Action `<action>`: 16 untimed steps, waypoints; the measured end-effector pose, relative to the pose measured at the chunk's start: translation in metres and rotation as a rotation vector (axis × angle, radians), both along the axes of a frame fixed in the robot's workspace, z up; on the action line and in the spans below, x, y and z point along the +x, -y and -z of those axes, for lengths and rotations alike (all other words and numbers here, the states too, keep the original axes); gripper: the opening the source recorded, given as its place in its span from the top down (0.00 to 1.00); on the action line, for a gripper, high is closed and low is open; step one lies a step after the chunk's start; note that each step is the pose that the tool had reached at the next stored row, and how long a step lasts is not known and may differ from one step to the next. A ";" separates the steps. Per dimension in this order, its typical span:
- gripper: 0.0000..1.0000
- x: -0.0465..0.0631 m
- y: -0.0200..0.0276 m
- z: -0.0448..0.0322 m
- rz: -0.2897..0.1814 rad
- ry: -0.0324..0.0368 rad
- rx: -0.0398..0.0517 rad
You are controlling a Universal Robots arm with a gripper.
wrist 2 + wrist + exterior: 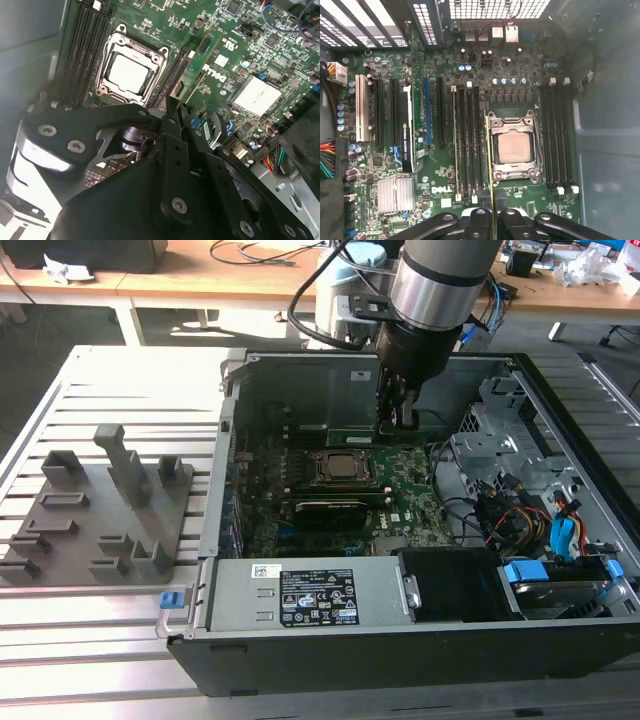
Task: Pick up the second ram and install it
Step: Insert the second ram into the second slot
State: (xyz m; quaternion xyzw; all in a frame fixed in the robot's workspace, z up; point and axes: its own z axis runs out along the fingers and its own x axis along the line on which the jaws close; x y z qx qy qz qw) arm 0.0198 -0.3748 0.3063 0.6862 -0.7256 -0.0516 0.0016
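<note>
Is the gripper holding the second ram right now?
Yes, in the first wrist view the second ram runs edge-on out of the gripper, clamped between its two black fingers beside the CPU socket.

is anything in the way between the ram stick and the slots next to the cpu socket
Nothing visible does. The second ram, gripped by the tool, sits edge-on over the slots beside the CPU socket; no cable or part crosses beneath it.

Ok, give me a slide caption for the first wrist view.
Gripper shut on the second ram, seen edge-on between the CPU socket and a bank of memory slots on the motherboard.
</note>
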 end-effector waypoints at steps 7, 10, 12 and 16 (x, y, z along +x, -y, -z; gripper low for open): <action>0.86 0.000 0.0000 0.0144 0.000 0.0001 -0.0004; 0.86 -0.006 0.0000 0.0176 0.000 0.0000 -0.0003; 0.86 -0.016 0.0000 0.0191 0.000 0.0001 -0.0004; 0.86 -0.039 0.0000 0.0239 0.000 0.0003 -0.0004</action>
